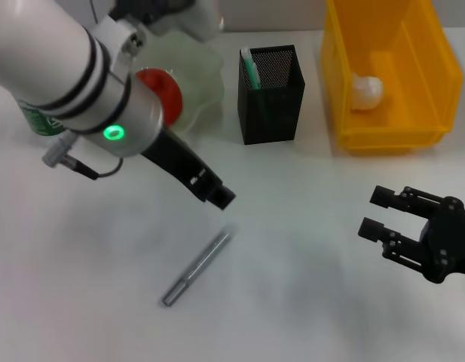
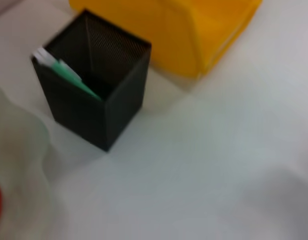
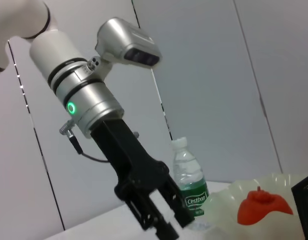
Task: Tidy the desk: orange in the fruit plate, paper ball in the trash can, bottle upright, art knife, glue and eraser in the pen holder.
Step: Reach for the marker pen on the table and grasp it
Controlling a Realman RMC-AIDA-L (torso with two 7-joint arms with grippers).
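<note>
I am hovering my left gripper (image 1: 221, 197), fingers slightly apart and empty, above the thin grey cylindrical art knife (image 1: 196, 268) lying at its seven o'clock on the white desk (image 1: 307, 302). Misjudging its slant risks rolling it away.

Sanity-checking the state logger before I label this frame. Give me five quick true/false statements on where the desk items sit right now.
1. The paper ball lies inside the trash can. True.
2. The art knife stands in the pen holder. False: it lies flat on the desk.
3. A green stick is in the pen holder. True.
4. The bottle lies on its side. False: it stands upright.
5. The right gripper holds the orange. False: it is open and empty; the orange sits in the fruit plate.
</note>
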